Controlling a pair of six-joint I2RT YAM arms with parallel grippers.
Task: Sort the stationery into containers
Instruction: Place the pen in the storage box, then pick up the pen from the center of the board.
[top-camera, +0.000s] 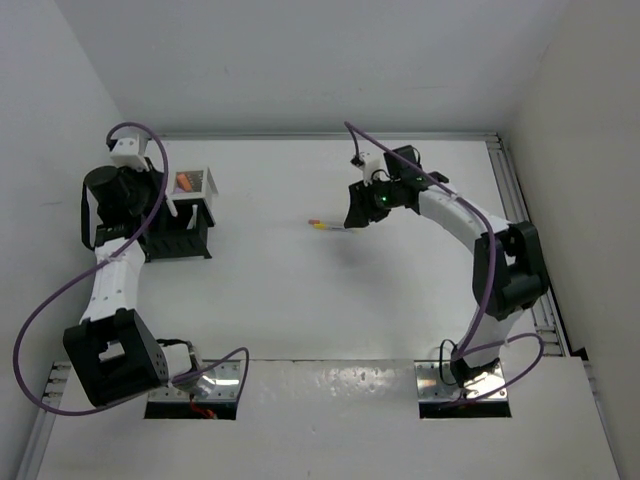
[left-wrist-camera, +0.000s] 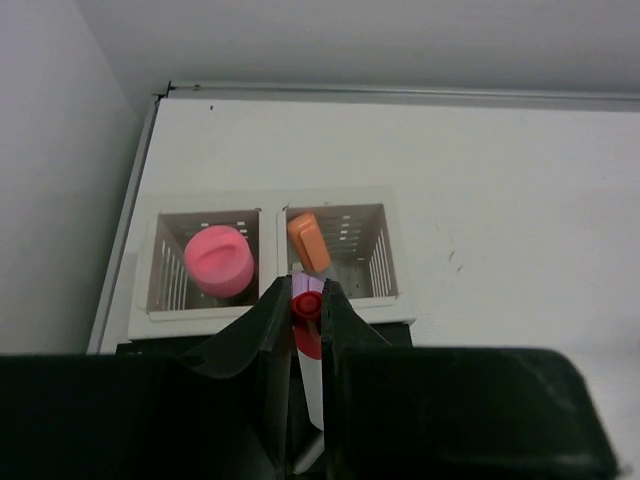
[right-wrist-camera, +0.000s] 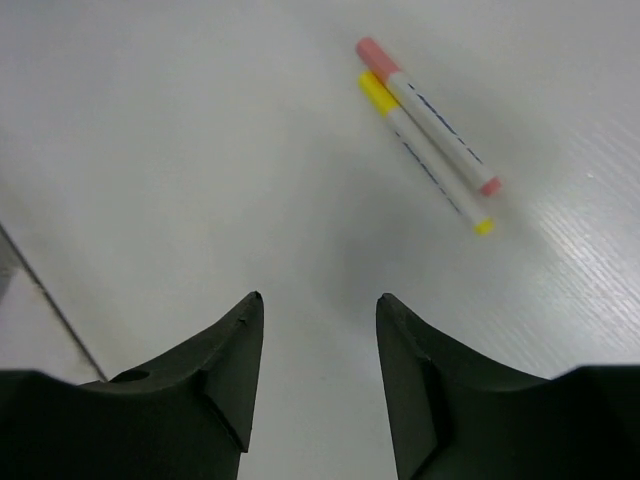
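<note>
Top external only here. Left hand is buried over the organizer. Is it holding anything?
Observer: Yes. The left wrist view shows the left hand shut on a red-and-white marker, with the white bin just ahead of it.
Operator: What's in the bin?
Observer: In that view a pink round piece sits in its left compartment and an orange piece in its right.
Operator: Right hand state?
Observer: The right hand is open with nothing between its fingers. A pink-capped marker and a yellow-capped marker lie side by side ahead of it, untouched.
</note>
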